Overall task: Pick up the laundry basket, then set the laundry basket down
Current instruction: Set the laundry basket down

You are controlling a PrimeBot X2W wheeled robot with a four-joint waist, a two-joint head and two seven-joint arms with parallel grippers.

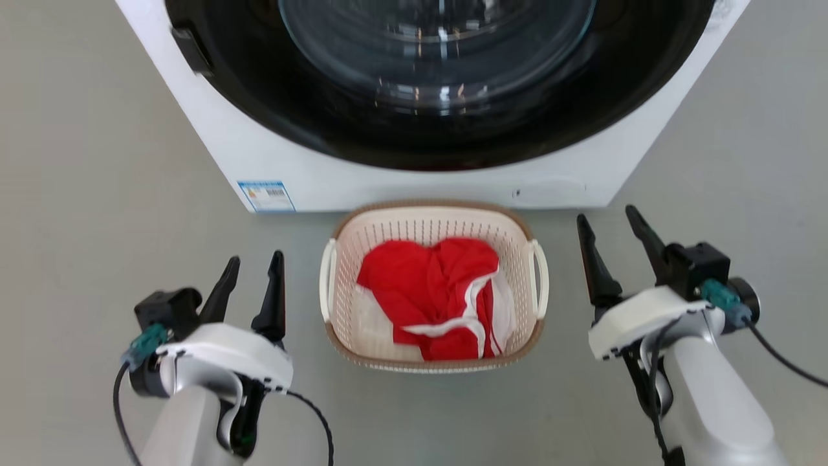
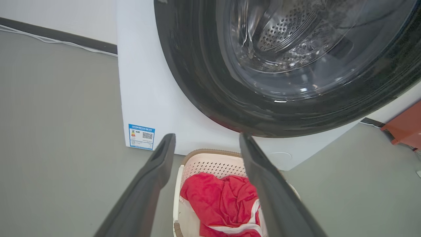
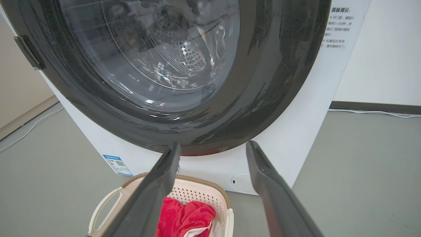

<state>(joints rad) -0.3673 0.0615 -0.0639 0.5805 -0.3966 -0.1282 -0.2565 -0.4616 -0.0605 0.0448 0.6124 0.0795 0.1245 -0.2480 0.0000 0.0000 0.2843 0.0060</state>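
The laundry basket (image 1: 424, 226), cream-white and perforated with a brown rim and white loop handles, stands on the grey floor just in front of the washing machine. Red and white clothes (image 1: 440, 294) lie inside it. My left gripper (image 1: 253, 265) hangs open to the basket's left, apart from the handle. On the other side my right gripper (image 1: 609, 223) is open too, a short way off the right handle. The basket (image 2: 213, 163) shows between the left fingers in the left wrist view, and the basket (image 3: 200, 192) sits low in the right wrist view.
A white front-loading washing machine (image 1: 310, 165) with a dark round glass door (image 1: 440, 77), shut, rises right behind the basket. Grey floor (image 1: 97, 194) spreads to both sides. An orange-red object (image 2: 406, 126) stands by the machine's far side, and a cable (image 3: 375, 112) runs along the wall.
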